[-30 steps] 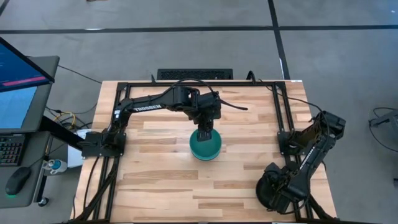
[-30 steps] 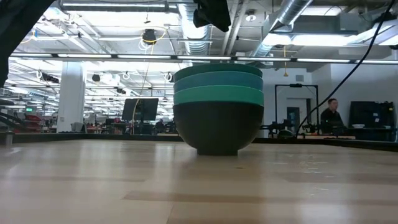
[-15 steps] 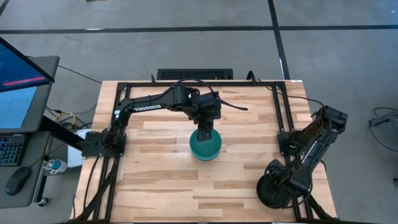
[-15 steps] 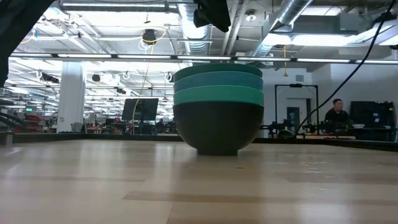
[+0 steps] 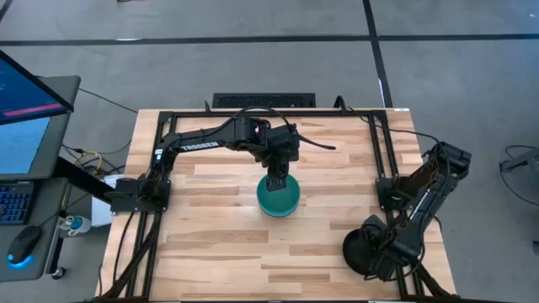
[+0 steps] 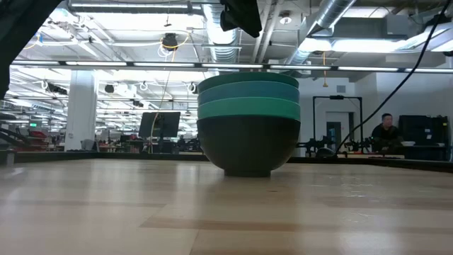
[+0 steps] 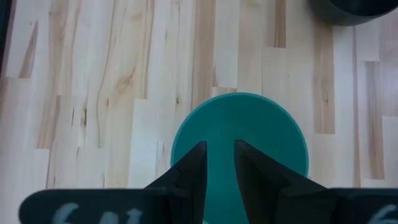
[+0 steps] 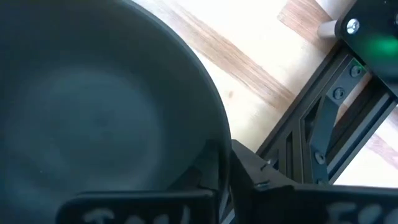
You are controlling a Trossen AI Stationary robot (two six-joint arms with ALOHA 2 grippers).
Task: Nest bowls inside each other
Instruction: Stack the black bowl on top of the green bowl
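A stack of nested bowls (image 5: 278,198) stands on its base at the table's middle. The bottom bowl is black, with teal-green and blue ones inside it (image 6: 248,120). My left gripper (image 5: 276,181) hangs well above the stack, clear of it (image 6: 241,14). Its fingers are a narrow gap apart and empty (image 7: 221,155). My right gripper (image 5: 383,252) is at the table's near right corner, shut on a separate black bowl (image 5: 362,251). That bowl also shows in the left wrist view (image 7: 354,9). My right gripper pinches the black bowl's rim (image 8: 222,149) on the side toward the table's right edge. One finger is inside the bowl and one outside. The bowl is upright, its mouth up (image 8: 93,112). I cannot tell whether it is clear of the table.
Black frame rails run along the table's edges, one close beside the right gripper (image 8: 323,130). Bare wood lies between the stack and the black bowl (image 5: 328,227). A desk with a monitor stands left of the table (image 5: 25,109).
My right gripper has gone a little toward the table's left edge with the black bowl, which stays upright. The stack has stayed where it was.
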